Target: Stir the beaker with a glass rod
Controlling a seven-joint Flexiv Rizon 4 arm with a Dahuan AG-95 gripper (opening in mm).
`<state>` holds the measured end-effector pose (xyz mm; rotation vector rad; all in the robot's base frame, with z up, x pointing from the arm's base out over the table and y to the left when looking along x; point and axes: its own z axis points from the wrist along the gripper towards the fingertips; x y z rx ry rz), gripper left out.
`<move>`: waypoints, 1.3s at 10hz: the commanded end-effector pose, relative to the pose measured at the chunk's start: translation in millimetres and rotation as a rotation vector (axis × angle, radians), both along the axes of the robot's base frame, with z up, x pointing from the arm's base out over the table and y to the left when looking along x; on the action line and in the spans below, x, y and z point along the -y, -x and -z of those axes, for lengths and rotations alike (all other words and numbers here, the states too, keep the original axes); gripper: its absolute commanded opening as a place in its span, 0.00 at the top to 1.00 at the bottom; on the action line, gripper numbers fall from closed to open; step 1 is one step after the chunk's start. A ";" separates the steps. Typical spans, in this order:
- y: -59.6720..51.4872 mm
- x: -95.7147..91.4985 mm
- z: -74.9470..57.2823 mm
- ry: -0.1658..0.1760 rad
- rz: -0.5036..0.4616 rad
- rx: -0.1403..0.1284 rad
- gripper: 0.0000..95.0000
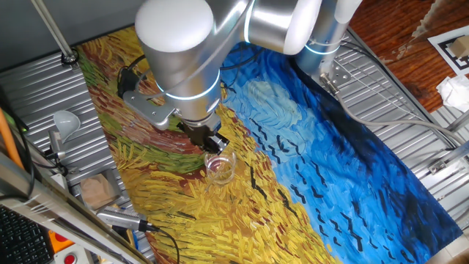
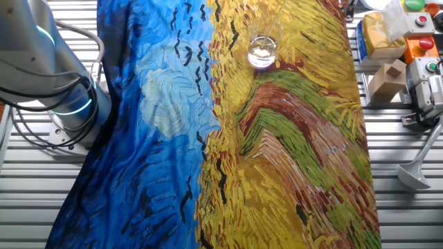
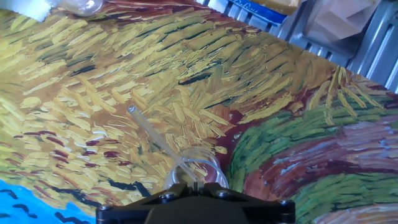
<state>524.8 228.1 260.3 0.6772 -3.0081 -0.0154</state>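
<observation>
The beaker (image 1: 220, 168) is a short clear glass cylinder standing upright on the yellow part of the painted cloth, also seen in the other fixed view (image 2: 262, 51). My gripper (image 1: 211, 141) hangs just above its far-left rim. In the hand view the gripper (image 3: 195, 185) is shut but empty; the thin glass rod (image 3: 155, 140) leans in the beaker and slants up-left over the beaker's rim (image 3: 208, 163). The rod's far tip shows against the cloth. The gripper itself is outside the other fixed view.
A white ladle lies on the metal rack at the left. Cardboard boxes (image 2: 387, 77) and a button box (image 2: 422, 48) sit beside the cloth. The arm's base (image 2: 69, 117) is at the cloth's blue side.
</observation>
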 end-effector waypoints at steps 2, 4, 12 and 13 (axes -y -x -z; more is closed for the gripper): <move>0.3 0.1 0.3 -0.016 0.002 0.007 1.00; -2.2 -4.3 2.6 -0.049 -0.013 0.032 1.00; -11.9 -27.2 -1.3 -0.112 -0.002 0.094 0.80; -12.9 -31.8 -1.9 -0.111 -0.001 0.095 0.80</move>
